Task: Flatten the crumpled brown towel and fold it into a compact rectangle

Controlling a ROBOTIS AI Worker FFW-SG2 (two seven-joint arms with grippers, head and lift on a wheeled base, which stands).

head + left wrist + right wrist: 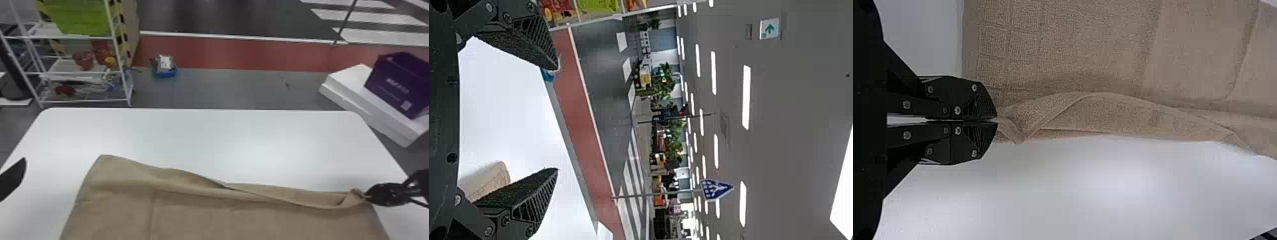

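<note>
Hand (994, 120) pinching brown towel's (1093, 55) corner.

White table (204, 137) with rounded far corners, brown towel (223, 220) spread on it, rumpled along the far edge

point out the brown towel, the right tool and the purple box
Brown towel (255, 223): head view, on the flat part nearest the robot
Right tool (996, 120): right wrist view, between its fingertips
Purple box (387, 87): head view, on its side facing the table

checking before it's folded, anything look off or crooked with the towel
The brown towel looks askew: its far edge slants and is turned over unevenly, and its far right corner is puckered in the right gripper. I see no spill.
</note>
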